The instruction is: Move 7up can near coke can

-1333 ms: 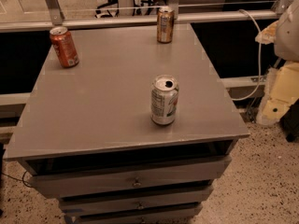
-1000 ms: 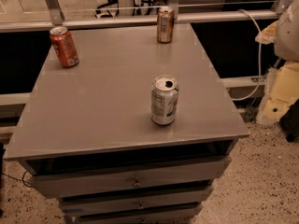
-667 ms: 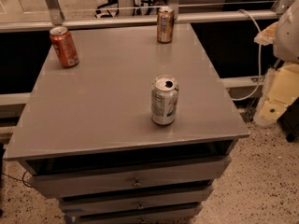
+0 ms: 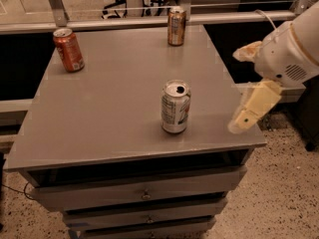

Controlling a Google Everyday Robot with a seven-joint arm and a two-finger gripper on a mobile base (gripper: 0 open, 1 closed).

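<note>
Right of cylindrical 7up can (image 4: 175, 107): cream claw (image 4: 242, 88).

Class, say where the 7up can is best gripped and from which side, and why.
Grip the 7up can at mid-height across its round wall, coming from the right: it stands upright, alone, and the gripper hangs off the right edge of the table.

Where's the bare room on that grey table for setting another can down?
Bare tabletop spans between the coke can, brown-gold can and 7up can, plus the front-left. Nowhere is crowded; the gripper hangs by the right edge.
</note>
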